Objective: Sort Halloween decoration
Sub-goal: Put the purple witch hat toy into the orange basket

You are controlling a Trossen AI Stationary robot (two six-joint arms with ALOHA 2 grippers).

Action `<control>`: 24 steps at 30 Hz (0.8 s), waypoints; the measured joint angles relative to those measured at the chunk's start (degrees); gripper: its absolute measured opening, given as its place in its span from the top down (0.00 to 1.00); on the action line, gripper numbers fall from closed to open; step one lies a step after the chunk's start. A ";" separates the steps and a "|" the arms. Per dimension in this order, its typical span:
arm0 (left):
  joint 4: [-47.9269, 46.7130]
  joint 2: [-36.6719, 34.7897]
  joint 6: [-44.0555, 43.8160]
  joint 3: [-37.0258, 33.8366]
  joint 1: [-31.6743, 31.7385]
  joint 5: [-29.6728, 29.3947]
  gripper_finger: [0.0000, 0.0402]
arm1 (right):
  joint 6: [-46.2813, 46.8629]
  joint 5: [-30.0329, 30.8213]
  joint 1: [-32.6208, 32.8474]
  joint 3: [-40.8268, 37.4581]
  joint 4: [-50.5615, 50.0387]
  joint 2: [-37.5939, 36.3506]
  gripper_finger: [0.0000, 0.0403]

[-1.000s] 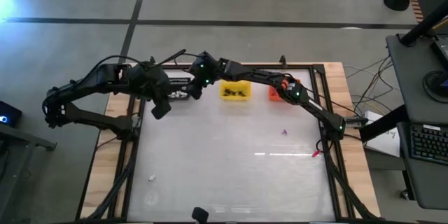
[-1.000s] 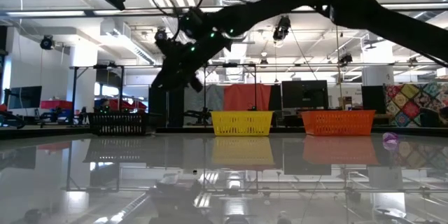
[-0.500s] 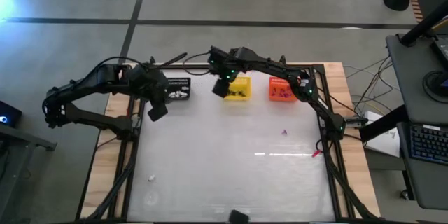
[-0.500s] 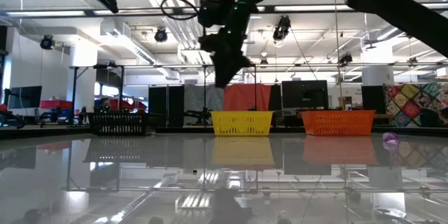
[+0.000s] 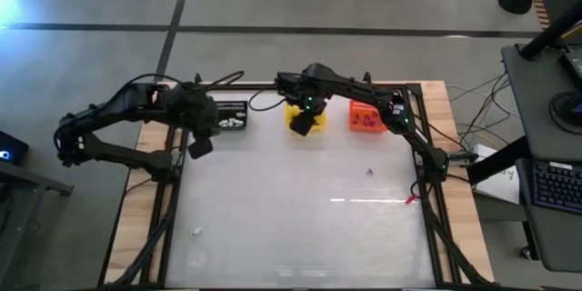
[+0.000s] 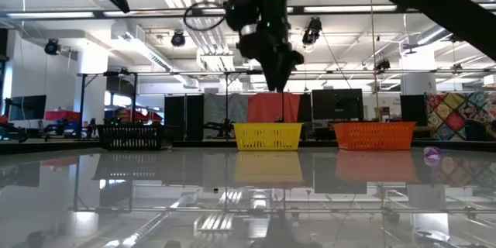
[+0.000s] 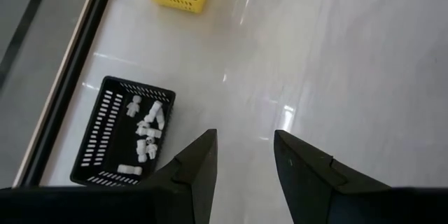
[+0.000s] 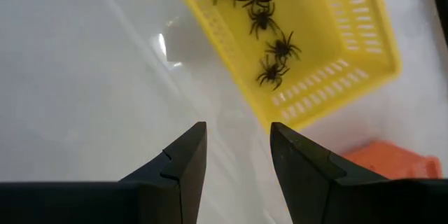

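Three small slatted baskets stand in a row at the table's far edge. The black basket (image 5: pixel 232 115) holds white bits (image 7: pixel 145 134). The yellow basket (image 5: pixel 307 118) holds black spiders (image 8: pixel 269 31). The orange basket (image 5: pixel 366 118) holds purple bits. One purple bit (image 5: pixel 369 172) lies on the table's right half, and a white bit (image 5: pixel 196 231) lies near the left front. My right gripper (image 8: pixel 236 136) hangs open above the yellow basket's near-left corner, pointing down, with nothing between its fingers. My left gripper (image 7: pixel 245 143) waits open in the air near the black basket.
The tabletop is glossy white inside a dark frame with a wooden rim (image 5: pixel 436 100). A small red thing (image 5: pixel 411 200) lies near the right edge. The middle and near part of the table offer free room. Cables trail from both arms at the far edge.
My right gripper has swung from beside the black basket toward the table's right, risen a little and tipped from a slant to pointing straight down over the yellow basket. The baskets and loose bits have stayed where they were.
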 joint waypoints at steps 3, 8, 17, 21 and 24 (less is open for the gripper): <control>-0.59 -0.55 0.74 0.00 0.00 0.04 0.69 | 2.28 -0.07 0.86 -0.03 -0.13 -2.37 0.63; -1.57 -1.89 1.05 0.00 0.00 0.68 0.69 | 5.55 0.13 1.93 -0.47 -0.15 -6.91 0.62; -1.93 -4.74 0.64 0.00 0.00 1.30 0.69 | 11.11 4.65 5.48 -16.03 -0.09 -20.68 0.62; -1.97 -5.53 0.15 0.00 0.00 1.33 0.69 | 15.98 4.58 7.56 -28.79 -0.20 -29.00 0.62; -1.97 -5.75 -0.37 0.00 0.00 1.37 0.69 | 21.49 5.37 9.14 -37.24 0.80 -34.71 0.63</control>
